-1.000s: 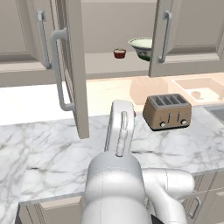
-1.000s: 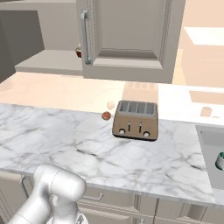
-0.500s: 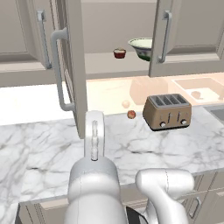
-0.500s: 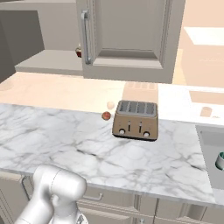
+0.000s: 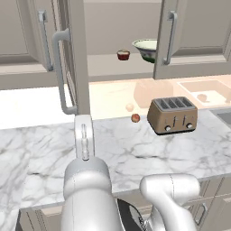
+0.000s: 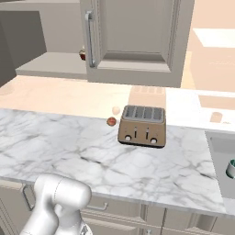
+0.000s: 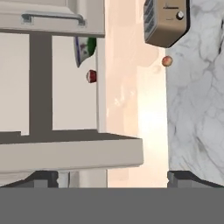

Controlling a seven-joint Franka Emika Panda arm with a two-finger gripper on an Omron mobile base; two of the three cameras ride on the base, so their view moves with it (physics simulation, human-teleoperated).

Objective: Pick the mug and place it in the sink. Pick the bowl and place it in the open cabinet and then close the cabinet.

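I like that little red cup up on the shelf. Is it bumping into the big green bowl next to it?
Apart. In the left base view, bare shelf shows between the red cup and the bowl.

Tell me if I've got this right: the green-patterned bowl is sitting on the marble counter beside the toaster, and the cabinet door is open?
Not quite. The bowl sits on the shelf inside the cabinet, near a small dark-red cup, as the left base view shows. The door is indeed open.
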